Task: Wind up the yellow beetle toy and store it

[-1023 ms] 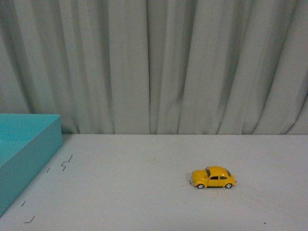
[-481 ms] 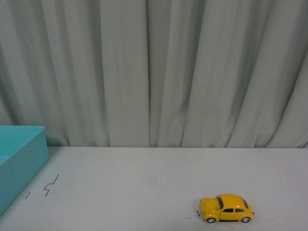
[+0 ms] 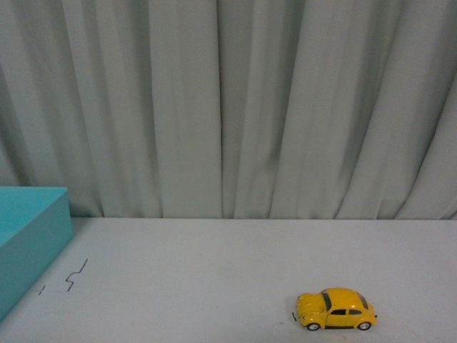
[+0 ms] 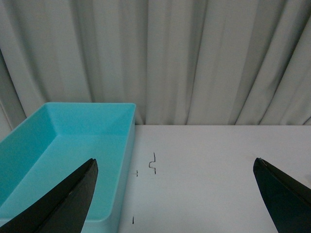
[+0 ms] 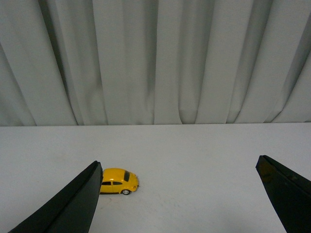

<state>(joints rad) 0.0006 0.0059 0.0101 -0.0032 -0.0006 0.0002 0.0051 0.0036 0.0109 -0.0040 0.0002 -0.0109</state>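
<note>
Small glossy yellow beetle toy car [image 3: 335,309] with dark windows and silver-hubbed black wheels: upright on its wheels on the white tabletop [image 3: 214,279], near edge, right of centre in front view. It sits side-on to the camera, nose pointing left.

Right wrist view: the car [image 5: 119,180] is on the table beyond the right gripper [image 5: 179,160]. One dark finger [image 5: 73,204] overlaps the car's end in the picture. Jaws are spread wide and grip nothing.

A few thin black marks [image 3: 75,275] are on the table left of centre, well apart from the car. An open-top teal plastic box [image 3: 32,229] sits at the far left of the table, further from the car than the marks.

Left wrist view: the left gripper [image 4: 175,160] is also spread wide and empty. The box [image 4: 124,145] and marks [image 4: 153,162] are ahead of it.

Pleated grey-white curtain [image 3: 228,107] hangs behind the table's far edge.
</note>
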